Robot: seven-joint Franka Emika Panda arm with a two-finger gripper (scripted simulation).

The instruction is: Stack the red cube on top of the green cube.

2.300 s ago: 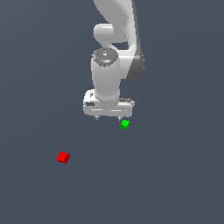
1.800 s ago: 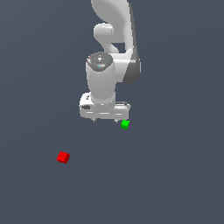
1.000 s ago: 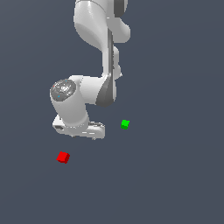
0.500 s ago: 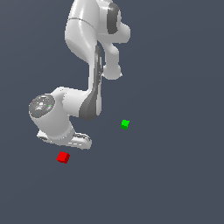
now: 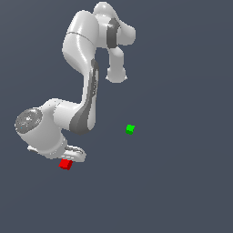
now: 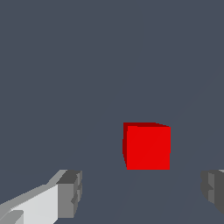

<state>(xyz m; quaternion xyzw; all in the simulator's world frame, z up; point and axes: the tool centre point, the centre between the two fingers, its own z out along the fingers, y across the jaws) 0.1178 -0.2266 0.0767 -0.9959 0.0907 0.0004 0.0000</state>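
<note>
Pincer (image 6: 140, 192) spread wide, empty, hovering over red cube (image 6: 147, 146) on worktop (image 5: 182, 191). Centre cube between fingers (sits off-centre now), descend straight, then close. Green cube (image 5: 130, 129) well apart.

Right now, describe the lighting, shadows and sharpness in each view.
Exterior view: flat, even simulator light, no cast shadows under the red cube or green cube, only soft shading on the white arm. Wrist view: the red cube is sharp with two darker side faces; the gripper fingertips look blocky, jaws apart, no glare or blur.
</note>
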